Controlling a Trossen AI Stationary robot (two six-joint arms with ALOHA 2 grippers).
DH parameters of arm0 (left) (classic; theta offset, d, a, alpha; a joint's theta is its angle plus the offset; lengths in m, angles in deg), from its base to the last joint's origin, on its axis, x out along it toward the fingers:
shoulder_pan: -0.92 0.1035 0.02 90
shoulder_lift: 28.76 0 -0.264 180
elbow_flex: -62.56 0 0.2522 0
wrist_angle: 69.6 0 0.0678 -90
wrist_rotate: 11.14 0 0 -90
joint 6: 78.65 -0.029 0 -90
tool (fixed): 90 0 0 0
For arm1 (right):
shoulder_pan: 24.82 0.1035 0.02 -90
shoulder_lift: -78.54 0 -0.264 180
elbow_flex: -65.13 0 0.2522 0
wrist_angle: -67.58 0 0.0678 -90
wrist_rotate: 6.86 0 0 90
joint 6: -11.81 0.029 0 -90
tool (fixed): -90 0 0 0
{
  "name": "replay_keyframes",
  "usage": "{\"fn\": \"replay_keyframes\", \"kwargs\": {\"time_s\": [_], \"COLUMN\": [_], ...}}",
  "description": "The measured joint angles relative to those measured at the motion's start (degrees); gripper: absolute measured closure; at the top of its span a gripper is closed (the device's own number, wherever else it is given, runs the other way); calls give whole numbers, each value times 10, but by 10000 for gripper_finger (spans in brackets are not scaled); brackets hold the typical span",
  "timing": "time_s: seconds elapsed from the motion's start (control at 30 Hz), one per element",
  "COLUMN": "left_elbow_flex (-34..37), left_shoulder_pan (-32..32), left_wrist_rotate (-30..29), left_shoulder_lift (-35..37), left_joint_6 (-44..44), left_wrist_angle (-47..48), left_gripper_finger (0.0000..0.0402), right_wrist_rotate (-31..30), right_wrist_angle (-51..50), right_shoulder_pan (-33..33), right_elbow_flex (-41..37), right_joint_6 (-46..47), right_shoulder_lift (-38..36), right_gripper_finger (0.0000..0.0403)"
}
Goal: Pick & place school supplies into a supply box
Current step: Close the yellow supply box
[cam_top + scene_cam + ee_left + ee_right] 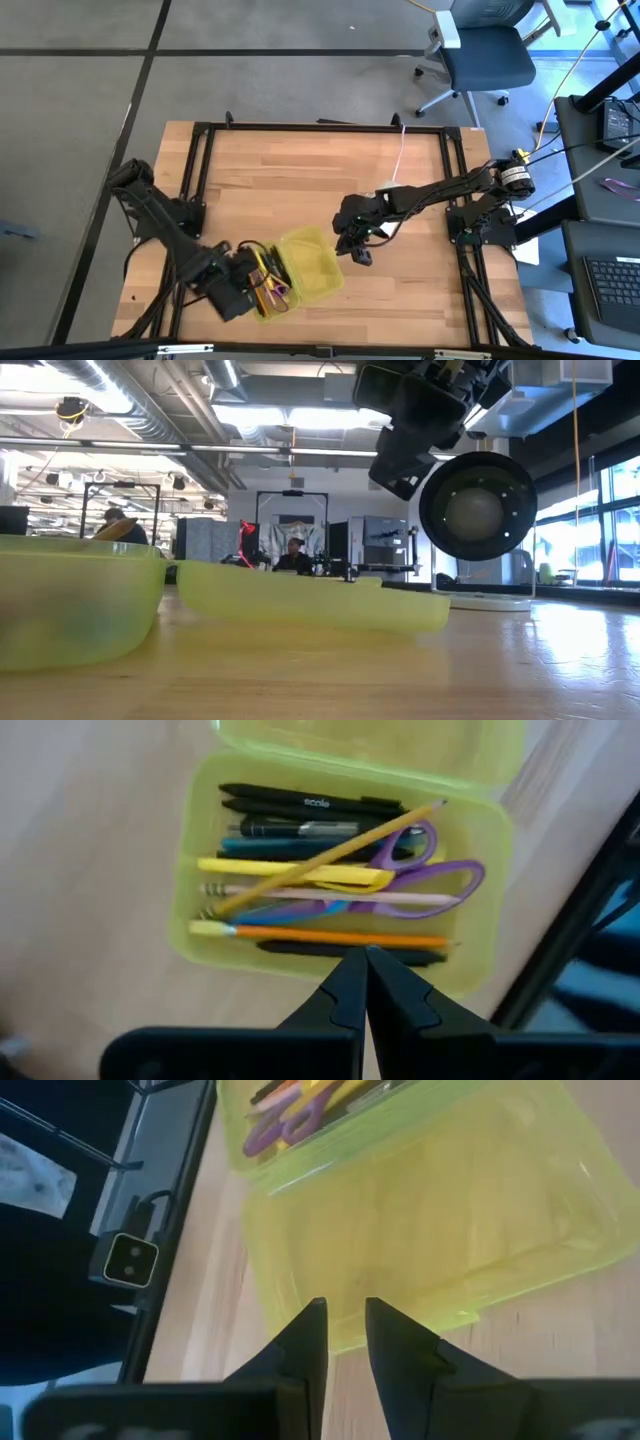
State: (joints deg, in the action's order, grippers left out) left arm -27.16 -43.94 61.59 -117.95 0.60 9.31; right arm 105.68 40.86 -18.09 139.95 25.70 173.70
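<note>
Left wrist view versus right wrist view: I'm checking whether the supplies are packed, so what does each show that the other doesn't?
Only the left wrist view shows all the pens and pencils laid out in the supply box, behind the shut left gripper. Only the right wrist view shows most of the box's empty lid half before the right gripper. Both show the purple-handled scissors inside.

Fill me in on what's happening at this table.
Two robot arms are packing school supplies into a yellow-green box. The pens, pencils and purple scissors already lie inside it. The left gripper hangs shut well above the box's edge, holding nothing. The right gripper sits at the rim of the box's open lid, its fingers slightly apart and nothing visibly held. The lid lies flat on the table beside the box, not yet closed.
</note>
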Motion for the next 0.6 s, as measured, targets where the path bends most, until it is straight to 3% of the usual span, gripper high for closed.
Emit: {"fn": "replay_keyframes", "kwargs": {"time_s": [0.17,0.3,0.47,0.6], "left_elbow_flex": [3,34,93,138], "left_shoulder_pan": [-47,-68,-85,-98], "left_wrist_rotate": [-20,-11,20,37], "left_shoulder_lift": [-1,-2,-3,-3], "left_joint_6": [120,210,304,359], "left_wrist_angle": [-5,-13,-48,-57], "left_gripper_finger": [400,398,400,399], "right_wrist_rotate": [0,-6,-113,-156], "right_wrist_angle": [-6,-92,-236,-276], "right_shoulder_pan": [1,1,17,39], "right_elbow_flex": [13,86,200,237], "right_joint_6": [-24,-102,-109,-87], "right_shoulder_lift": [0,0,0,0], "right_gripper_finger": [326,326,326,326]}}
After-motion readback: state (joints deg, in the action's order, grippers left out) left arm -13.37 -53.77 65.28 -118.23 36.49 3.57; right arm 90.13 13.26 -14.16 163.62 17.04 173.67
